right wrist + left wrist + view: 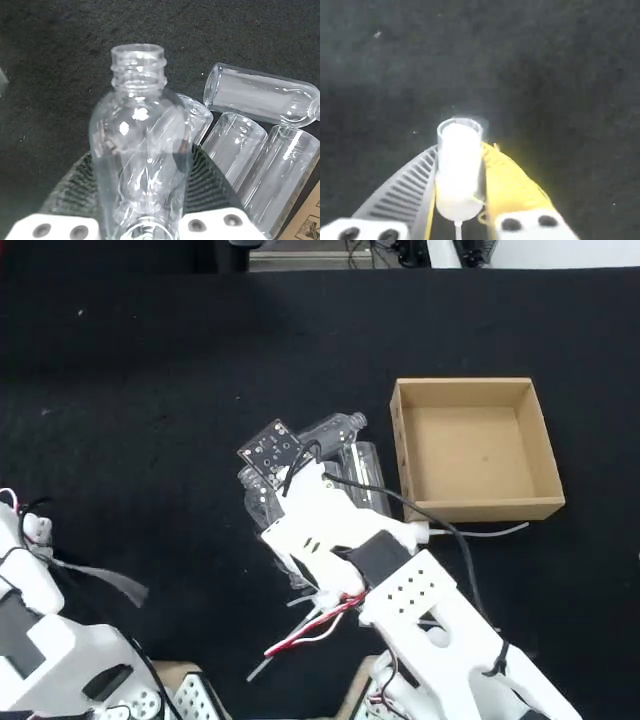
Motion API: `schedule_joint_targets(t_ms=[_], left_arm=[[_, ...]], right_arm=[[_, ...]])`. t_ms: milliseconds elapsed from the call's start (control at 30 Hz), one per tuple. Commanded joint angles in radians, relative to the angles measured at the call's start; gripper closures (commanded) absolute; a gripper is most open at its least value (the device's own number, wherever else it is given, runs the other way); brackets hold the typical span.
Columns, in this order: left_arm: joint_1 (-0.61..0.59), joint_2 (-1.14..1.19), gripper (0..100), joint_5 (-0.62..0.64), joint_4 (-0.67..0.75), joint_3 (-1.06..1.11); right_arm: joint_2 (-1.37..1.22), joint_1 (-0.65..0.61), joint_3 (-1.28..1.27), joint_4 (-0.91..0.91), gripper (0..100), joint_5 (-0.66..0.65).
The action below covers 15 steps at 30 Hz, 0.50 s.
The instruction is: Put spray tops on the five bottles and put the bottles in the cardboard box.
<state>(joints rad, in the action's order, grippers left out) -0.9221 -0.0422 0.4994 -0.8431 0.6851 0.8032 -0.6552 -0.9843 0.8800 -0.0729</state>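
Observation:
My right gripper (145, 167) is shut on a clear bottle (140, 140) whose threaded neck is open, with no spray top on it. Several more clear bottles (260, 95) lie side by side just beyond it, also without tops. From above, the right arm (340, 540) reaches from the front to this cluster of bottles (340, 432), just left of the cardboard box (470, 505). My left gripper (460, 150) is shut on a white spray top (457, 165) and hangs over bare black cloth. The left arm (30, 580) stands at the front left.
The box stands open with nothing in it, right of the centre. A thin white tube (490, 532) lies in front of the box. Red and white wires (310, 625) trail beside the right arm. A corner of the box (310, 225) shows beside the bottles.

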Motion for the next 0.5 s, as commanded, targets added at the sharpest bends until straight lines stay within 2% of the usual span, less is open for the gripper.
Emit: schedule_joint_targets(t_ms=[0, 100, 200, 333, 400, 467], left_arm=[[-0.024, -0.002, 97, -0.121, -0.031, -0.024], [-0.024, -0.002, 97, -0.245, -0.133, -0.087], [-0.024, 0.009, 97, -0.442, -0.222, -0.159], [-0.015, 0.011, 97, -0.684, -0.259, -0.186], [-0.005, 0.011, 97, -0.726, -0.261, -0.185], [-0.004, 0.011, 97, -0.712, -0.258, -0.186]], right_arm=[[-0.001, -0.011, 0.008, -0.020, 98.7, 0.002], [-0.001, -0.011, 0.008, -0.020, 98.7, 0.002], [-0.001, -0.011, 0.008, -0.020, 98.7, 0.002], [-0.001, -0.011, 0.008, -0.020, 98.7, 0.003], [-0.001, -0.011, 0.008, -0.020, 98.7, 0.003], [-0.001, -0.011, 0.008, -0.020, 98.7, 0.005]])
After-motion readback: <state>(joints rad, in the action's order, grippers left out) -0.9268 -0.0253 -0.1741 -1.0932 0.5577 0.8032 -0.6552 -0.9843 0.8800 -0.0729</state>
